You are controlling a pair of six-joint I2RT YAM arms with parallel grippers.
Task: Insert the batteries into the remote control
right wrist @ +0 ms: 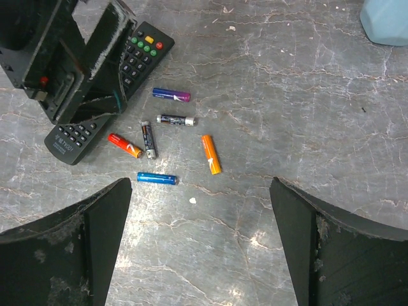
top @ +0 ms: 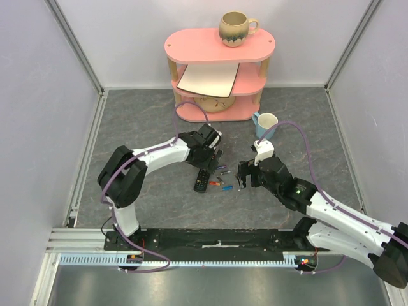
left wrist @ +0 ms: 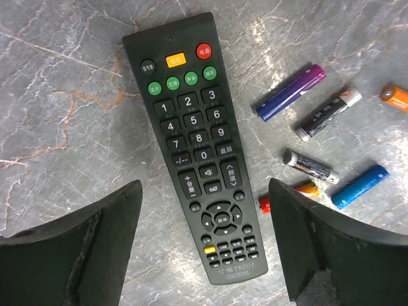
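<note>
The remote control (left wrist: 197, 146) lies buttons-up on the grey table, seen as a slim black bar (top: 203, 180) in the top view. My left gripper (left wrist: 205, 191) hovers over its middle, open, one finger on each side, touching nothing. Several batteries (top: 221, 178) lie loose to the remote's right: a purple-blue one (left wrist: 290, 92), two black ones (left wrist: 328, 113), a red-orange one (left wrist: 305, 189), a blue one (left wrist: 360, 186) and an orange one (left wrist: 395, 97). My right gripper (right wrist: 199, 185) is open and empty above bare table, just short of the blue battery (right wrist: 156, 178) and the orange battery (right wrist: 211, 153).
A pink three-tier shelf (top: 255, 48) stands at the back, with a mug (top: 236, 29) on top, a white board (top: 208, 80) in the middle and a bowl (top: 213, 102) below. A light blue cup (top: 265, 124) stands near the right arm. White walls enclose the table.
</note>
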